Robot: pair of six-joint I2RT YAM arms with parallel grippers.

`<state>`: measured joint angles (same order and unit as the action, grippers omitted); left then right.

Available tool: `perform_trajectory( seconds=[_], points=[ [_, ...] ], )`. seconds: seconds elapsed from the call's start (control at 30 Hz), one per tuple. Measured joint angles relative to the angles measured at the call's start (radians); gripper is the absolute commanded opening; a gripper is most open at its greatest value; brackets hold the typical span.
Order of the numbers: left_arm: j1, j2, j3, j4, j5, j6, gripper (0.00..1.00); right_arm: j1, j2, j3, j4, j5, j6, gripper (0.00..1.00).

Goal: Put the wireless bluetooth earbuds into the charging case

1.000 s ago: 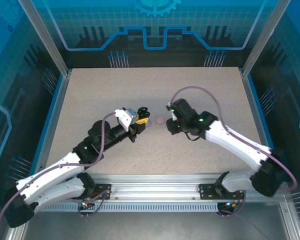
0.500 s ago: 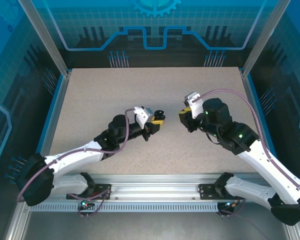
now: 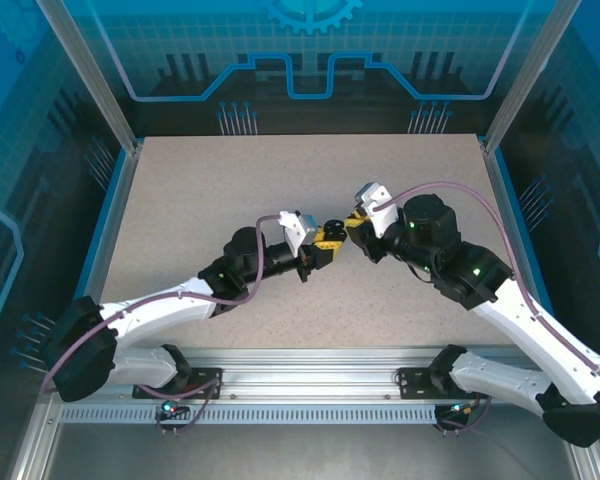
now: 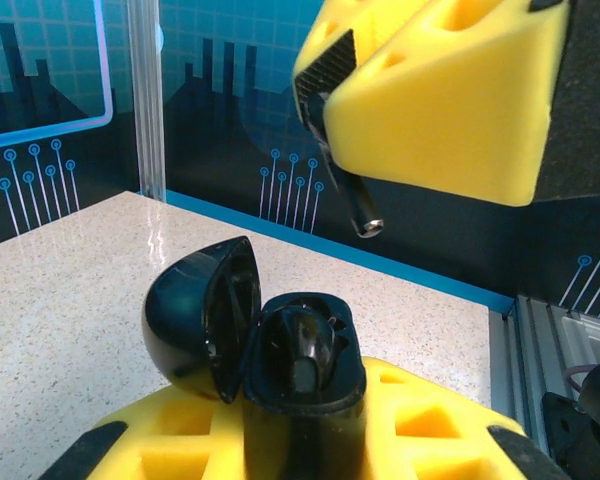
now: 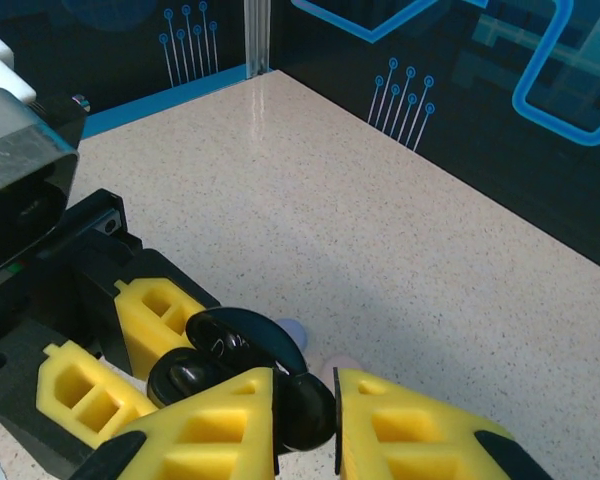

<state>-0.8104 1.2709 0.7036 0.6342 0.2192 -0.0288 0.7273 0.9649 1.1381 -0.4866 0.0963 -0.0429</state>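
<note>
My left gripper (image 3: 325,238) (image 4: 300,435) is shut on the black charging case (image 4: 305,350) and holds it upright off the table. The case's lid (image 4: 195,320) is swung open to the left. One black earbud (image 4: 315,345) sits in the case. My right gripper (image 3: 354,222) (image 5: 307,420) is shut on a second black earbud (image 5: 310,410). In the left wrist view that earbud's stem (image 4: 355,205) points down from the right gripper's yellow fingers (image 4: 450,100), a little above and to the right of the open case (image 5: 230,350).
On the speckled table (image 3: 280,180), just behind the case, lie a lavender piece (image 5: 292,328) and a pale pink piece (image 5: 338,366), both mostly hidden. A blue rim (image 4: 420,275) and dark walls bound the table. Both arms meet near its middle.
The arms have come closer together. The left gripper carried the open case to the right, and the right gripper rose until it was higher than the case.
</note>
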Motion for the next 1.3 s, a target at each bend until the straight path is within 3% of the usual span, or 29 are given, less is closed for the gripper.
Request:
perform_trajectory(
  seconds=[1.3],
  points=[
    [-0.007,0.001,0.009,-0.009,0.006,0.001,0.00,0.052,0.047,-0.011,0.006,0.041,-0.032,0.19]
  ],
)
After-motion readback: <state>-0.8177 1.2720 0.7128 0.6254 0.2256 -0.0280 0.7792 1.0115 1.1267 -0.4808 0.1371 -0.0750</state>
